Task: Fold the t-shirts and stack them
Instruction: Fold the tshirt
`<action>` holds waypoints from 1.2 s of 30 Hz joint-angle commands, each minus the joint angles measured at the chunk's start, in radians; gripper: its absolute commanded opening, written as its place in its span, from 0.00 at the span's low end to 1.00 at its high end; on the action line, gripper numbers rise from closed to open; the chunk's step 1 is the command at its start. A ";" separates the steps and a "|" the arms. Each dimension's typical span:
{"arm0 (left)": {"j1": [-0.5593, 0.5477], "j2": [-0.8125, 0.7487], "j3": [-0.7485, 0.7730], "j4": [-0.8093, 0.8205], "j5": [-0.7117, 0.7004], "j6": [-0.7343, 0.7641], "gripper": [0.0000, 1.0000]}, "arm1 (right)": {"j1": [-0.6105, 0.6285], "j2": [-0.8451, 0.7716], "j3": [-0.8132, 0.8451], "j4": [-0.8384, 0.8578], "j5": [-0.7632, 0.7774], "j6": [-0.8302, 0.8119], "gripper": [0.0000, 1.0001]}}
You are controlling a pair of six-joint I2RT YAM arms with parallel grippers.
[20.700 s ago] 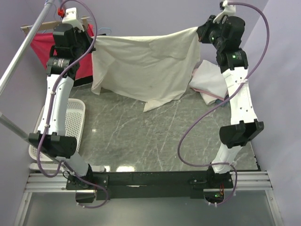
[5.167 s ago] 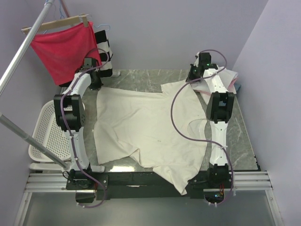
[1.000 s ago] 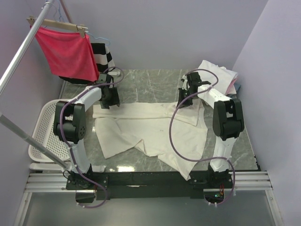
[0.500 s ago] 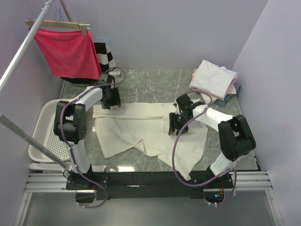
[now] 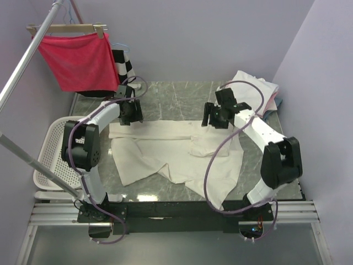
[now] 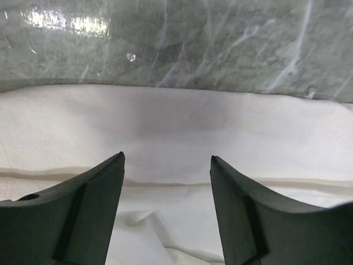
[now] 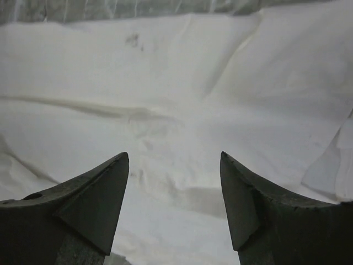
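Right claw (image 7: 174, 155) moved back, jaws apart above cream t-shirt (image 5: 160, 132); basket (image 5: 52, 159) on table.

pincer (image 6: 167, 165): jaws apart | over cream t-shirt (image 6: 176, 132) | marble table (image 6: 182, 44) beyond

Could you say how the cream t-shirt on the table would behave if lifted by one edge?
The cream cotton t-shirt is probably floppy: it lies creased and folded over itself. Pushed, it may slide or bunch on the glossy marble table.
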State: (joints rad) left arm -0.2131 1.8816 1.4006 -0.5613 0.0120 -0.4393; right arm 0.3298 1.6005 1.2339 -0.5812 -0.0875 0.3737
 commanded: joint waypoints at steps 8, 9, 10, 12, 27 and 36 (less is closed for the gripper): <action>-0.011 -0.010 -0.051 0.046 0.062 -0.012 0.64 | -0.093 0.297 0.081 0.087 -0.035 0.011 0.73; -0.012 -0.006 -0.058 0.047 0.062 -0.012 0.63 | -0.097 0.308 0.076 0.093 -0.040 0.013 0.73; -0.012 0.007 -0.069 0.049 0.059 -0.012 0.64 | -0.098 0.317 0.073 0.115 -0.041 0.013 0.73; -0.012 0.022 -0.074 0.049 0.040 -0.018 0.63 | -0.101 0.361 0.094 0.110 -0.060 0.007 0.73; 0.191 0.214 0.034 -0.003 -0.099 -0.079 0.58 | -0.109 0.579 0.358 -0.097 -0.077 -0.001 0.73; 0.207 0.223 0.061 -0.008 -0.101 -0.058 0.57 | -0.098 0.400 0.118 -0.019 -0.064 0.001 0.72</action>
State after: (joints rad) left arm -0.0254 2.0468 1.4738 -0.5354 -0.0055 -0.5373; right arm 0.2317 2.0396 1.4521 -0.5270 -0.2050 0.3824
